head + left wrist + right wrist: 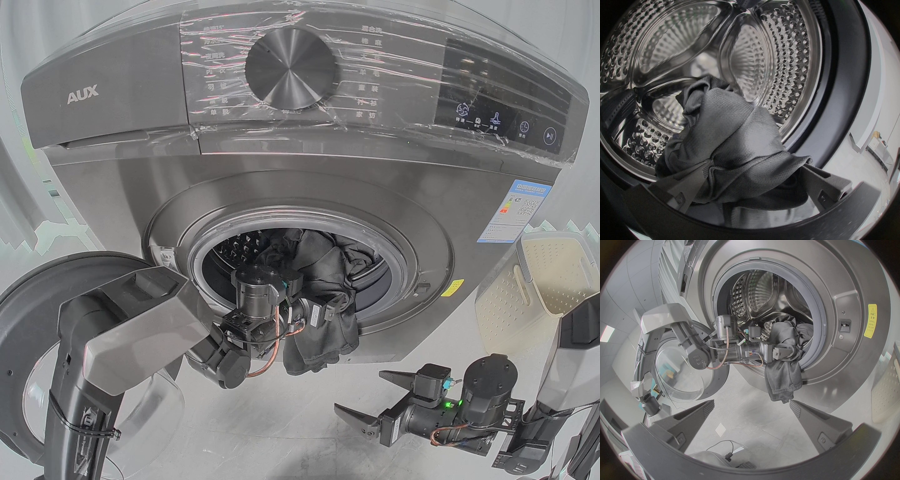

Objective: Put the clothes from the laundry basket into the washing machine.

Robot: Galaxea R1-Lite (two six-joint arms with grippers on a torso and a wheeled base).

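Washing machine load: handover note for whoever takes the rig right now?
Left end effector: open at the mouth of the drum, dark garment bunched between its fingers.
Right end effector: open, empty, low in front of the washing machine.
Garment: partly in the drum, one end hanging outside over the door rim.
Laundry basket: at the right; no clothes visible in it.
To do: push the garment fully in.

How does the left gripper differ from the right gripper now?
The left gripper is at the mouth of the washing machine; the right gripper hangs low over the floor, apart from it. The left gripper has a dark garment bunched between its fingers; the right gripper is bare. Both are open.
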